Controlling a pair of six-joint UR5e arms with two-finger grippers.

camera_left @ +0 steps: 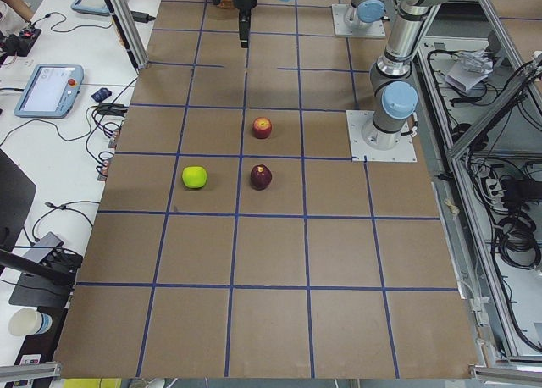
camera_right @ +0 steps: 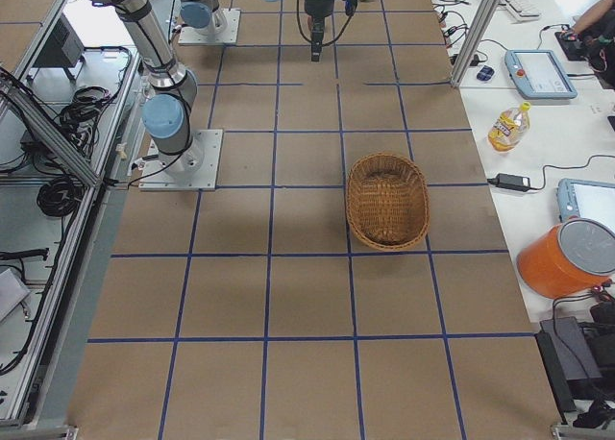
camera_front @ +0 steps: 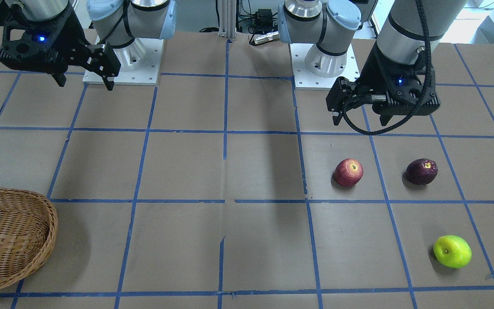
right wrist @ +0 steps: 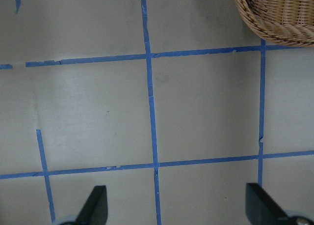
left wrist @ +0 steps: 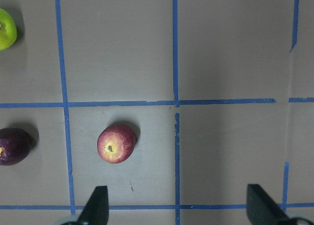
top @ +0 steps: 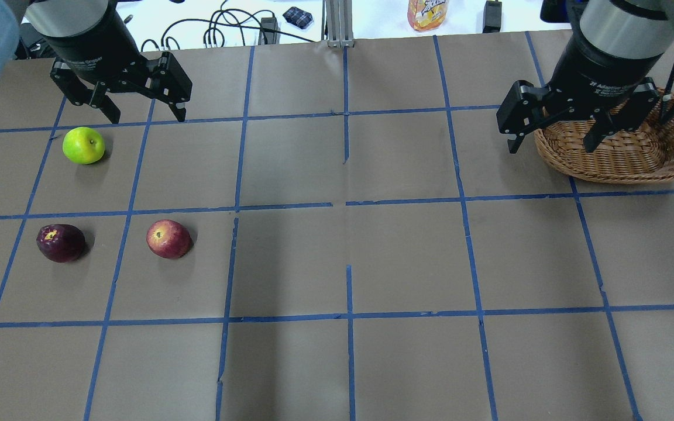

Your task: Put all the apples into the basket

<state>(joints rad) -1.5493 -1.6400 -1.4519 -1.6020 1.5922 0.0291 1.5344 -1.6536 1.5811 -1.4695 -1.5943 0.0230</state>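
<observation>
Left gripper [top: 145, 114], right gripper [top: 550, 146] hanging spread, empty — right partly hiding wicker basket [top: 623, 171]; left wrist view cropping green apple [left wrist: 6, 29].

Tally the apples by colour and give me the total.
red apple: 1
dark purple apple: 1
yellow-green apple: 1
Total: 3 apples, none of them in the basket yet.

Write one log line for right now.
red apple, purple apple, green apple: on table | basket: empty | left gripper: open | right gripper: open
</observation>
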